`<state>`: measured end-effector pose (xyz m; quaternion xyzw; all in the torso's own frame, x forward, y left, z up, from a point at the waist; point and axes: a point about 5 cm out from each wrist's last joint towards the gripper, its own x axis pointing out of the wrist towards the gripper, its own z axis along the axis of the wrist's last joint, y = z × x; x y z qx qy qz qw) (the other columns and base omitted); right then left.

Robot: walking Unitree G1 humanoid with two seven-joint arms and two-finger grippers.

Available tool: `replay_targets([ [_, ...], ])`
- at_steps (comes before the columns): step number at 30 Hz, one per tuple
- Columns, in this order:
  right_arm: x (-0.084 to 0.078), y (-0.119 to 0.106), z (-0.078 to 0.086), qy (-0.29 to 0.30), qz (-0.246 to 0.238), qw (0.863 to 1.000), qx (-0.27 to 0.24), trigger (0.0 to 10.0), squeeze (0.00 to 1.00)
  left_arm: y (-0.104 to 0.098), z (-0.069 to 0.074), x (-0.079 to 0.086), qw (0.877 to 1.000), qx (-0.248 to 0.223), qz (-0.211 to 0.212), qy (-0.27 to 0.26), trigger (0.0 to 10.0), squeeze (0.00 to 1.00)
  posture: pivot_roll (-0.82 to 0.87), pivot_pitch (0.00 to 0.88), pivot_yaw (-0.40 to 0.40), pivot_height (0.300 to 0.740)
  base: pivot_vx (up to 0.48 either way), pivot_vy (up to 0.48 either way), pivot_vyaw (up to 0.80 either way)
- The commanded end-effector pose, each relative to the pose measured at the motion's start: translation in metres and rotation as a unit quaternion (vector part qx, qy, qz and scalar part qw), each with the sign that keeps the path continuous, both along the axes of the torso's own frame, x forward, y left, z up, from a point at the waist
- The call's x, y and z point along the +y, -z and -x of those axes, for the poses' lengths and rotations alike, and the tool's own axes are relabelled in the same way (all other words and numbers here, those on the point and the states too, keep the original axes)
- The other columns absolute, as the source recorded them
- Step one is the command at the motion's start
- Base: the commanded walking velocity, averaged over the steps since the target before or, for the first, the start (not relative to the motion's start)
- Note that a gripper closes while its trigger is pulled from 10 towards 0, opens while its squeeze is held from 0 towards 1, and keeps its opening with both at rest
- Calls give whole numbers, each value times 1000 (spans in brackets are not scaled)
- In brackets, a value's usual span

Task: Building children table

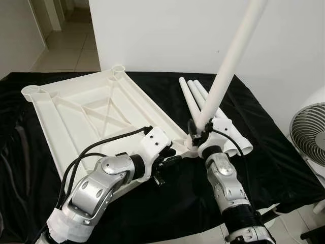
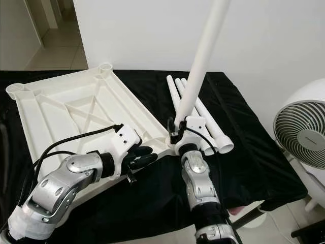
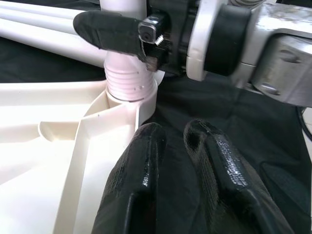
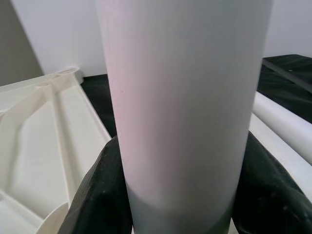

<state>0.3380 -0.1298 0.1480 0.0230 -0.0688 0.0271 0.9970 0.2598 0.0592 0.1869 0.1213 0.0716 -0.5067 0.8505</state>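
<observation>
A white plastic tabletop [image 1: 86, 112] lies upside down on a black cloth, its ribs facing up. My right gripper [image 1: 199, 131] is shut on a long white leg [image 1: 228, 66]. The leg stands tilted, with its ribbed end [image 3: 127, 78] in the corner socket [image 3: 131, 105] at the right. In the right wrist view the leg [image 4: 180, 97] sits between both black fingers [image 4: 97, 195]. My left gripper [image 1: 170, 160] hovers just beside that corner, over the cloth. Its two fingers [image 3: 141, 180] are close together with nothing between them.
Three more white legs [image 1: 195, 96] lie side by side on the cloth behind the right gripper. Empty corner sockets stand at the far left [image 1: 31, 91] and far middle [image 1: 118, 68]. A white fan [image 1: 310, 132] stands on the floor at the right. A white wall rises behind.
</observation>
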Motion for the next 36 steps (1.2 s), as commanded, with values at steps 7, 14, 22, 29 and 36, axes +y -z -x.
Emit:
replay_targets([
  [7,-21,33,3,101,19,992,77,10000,0,-3,0,1,1000,-6,2,-8,10000,0,39,74,-42,740,0,0,0],
  [14,-29,34,3,147,14,987,70,10000,0,-3,-1,1,1000,-7,3,-9,10000,0,42,71,-42,740,0,0,0],
  [22,-35,38,3,187,2,979,79,10000,0,-4,-1,1,1000,-8,3,-7,10000,0,42,72,-39,740,0,0,0],
  [29,-36,40,1,201,-7,975,89,10000,0,-4,-1,1,1000,-8,3,-5,10000,0,42,71,-37,740,0,0,0],
  [36,-33,39,-3,199,-10,976,90,10000,0,-4,0,0,1000,-8,3,-5,10000,0,45,69,-39,740,0,0,0],
])
